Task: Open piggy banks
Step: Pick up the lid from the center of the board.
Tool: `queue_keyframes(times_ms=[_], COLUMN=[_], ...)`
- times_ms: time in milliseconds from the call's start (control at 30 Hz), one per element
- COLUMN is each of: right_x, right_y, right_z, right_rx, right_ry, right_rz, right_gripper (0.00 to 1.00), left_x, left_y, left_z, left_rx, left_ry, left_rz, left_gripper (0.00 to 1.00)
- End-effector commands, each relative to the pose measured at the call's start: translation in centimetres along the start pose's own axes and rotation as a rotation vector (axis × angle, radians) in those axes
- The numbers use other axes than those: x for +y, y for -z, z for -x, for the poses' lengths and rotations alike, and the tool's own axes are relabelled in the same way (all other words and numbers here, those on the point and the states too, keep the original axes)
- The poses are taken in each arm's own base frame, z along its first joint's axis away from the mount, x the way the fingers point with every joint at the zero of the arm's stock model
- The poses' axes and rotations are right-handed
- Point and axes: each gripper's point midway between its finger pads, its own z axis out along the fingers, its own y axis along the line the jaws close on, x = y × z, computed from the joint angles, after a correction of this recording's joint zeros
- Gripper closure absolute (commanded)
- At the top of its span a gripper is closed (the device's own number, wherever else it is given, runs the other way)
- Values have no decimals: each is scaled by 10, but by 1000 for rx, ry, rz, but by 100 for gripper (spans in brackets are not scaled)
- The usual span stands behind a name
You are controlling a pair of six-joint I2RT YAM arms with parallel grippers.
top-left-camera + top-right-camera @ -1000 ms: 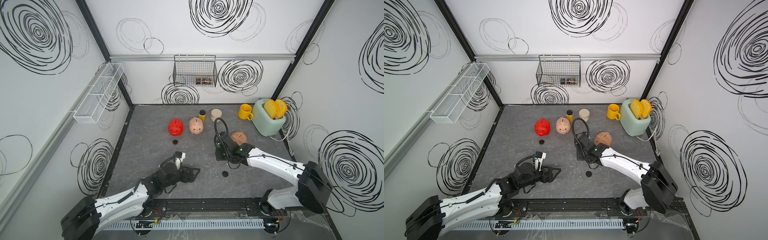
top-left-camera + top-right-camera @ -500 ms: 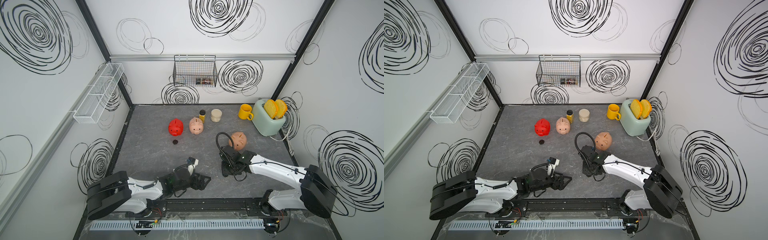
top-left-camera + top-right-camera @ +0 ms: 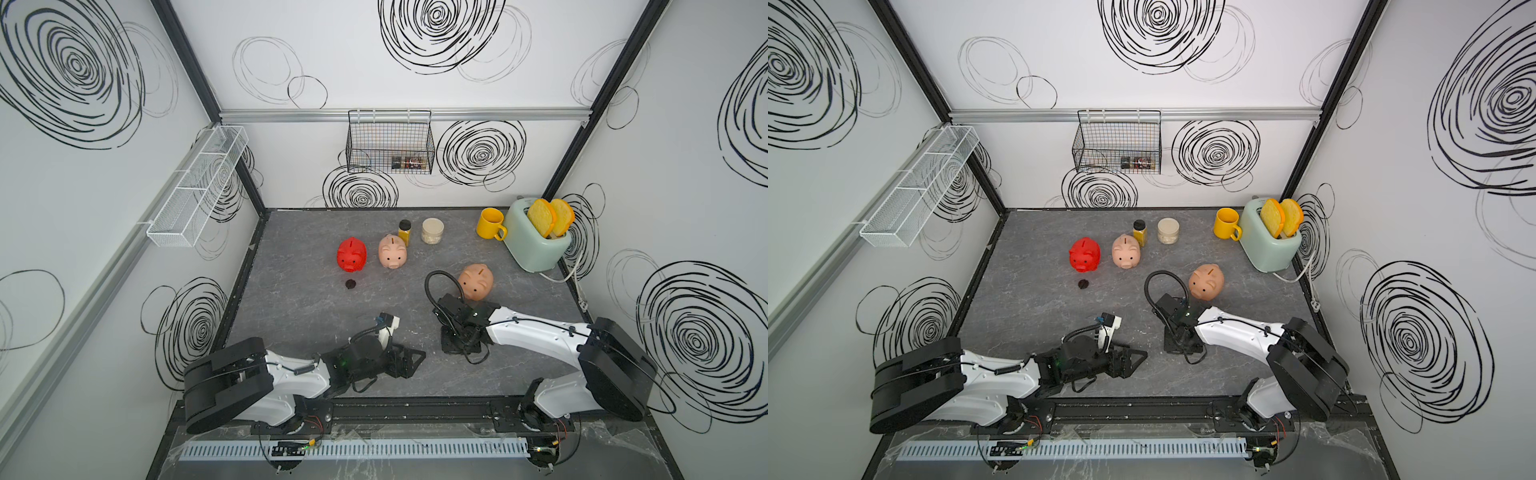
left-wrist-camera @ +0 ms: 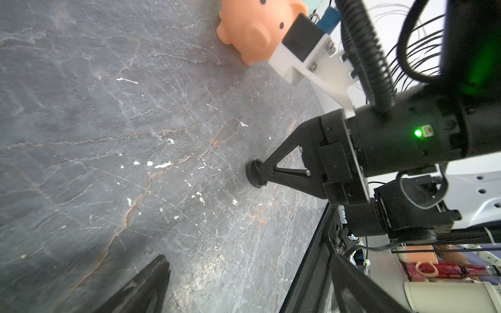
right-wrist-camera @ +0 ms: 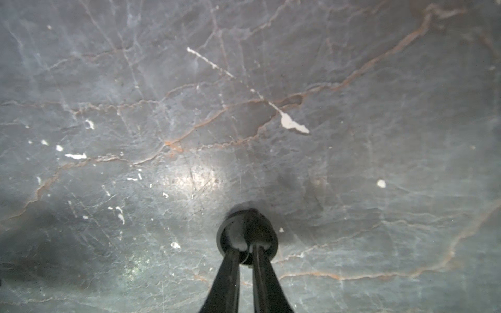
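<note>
right gripper is pinched narrow on a black plug lying near the worktop's front edge; only the wrist views show that grip. left gripper gapes wide beside it. tan pig stands just behind, red pig and pink pig further back. open worktop runs along the left edge.

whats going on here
The right end effector is down at the tabletop, pinched shut on a black plug near the peach-tan pig. The left end effector is open and empty near the front. The red pig and pale pink pig stand farther back, with a second plug lying before the red one.
</note>
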Motion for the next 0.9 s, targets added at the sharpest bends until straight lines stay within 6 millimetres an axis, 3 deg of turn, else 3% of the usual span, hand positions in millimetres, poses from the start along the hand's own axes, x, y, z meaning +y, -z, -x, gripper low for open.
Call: queue_keyframes(times_ms=[0, 667, 867], right_x=[0, 3, -4], right_y=[2, -12, -21], right_z=[5, 10, 3], right_rx=[-10, 8, 40], right_ry=[-5, 17, 28], right_rz=[-15, -17, -57], right_gripper=[83, 83, 85], left_x=[-17, -14, -9], left_y=[-3, -4, -2], left_z=[15, 17, 17], left_rx=[-46, -43, -46], left_ry=[11, 13, 25], left_rz=[-53, -41, -35], left_gripper=[4, 4, 4])
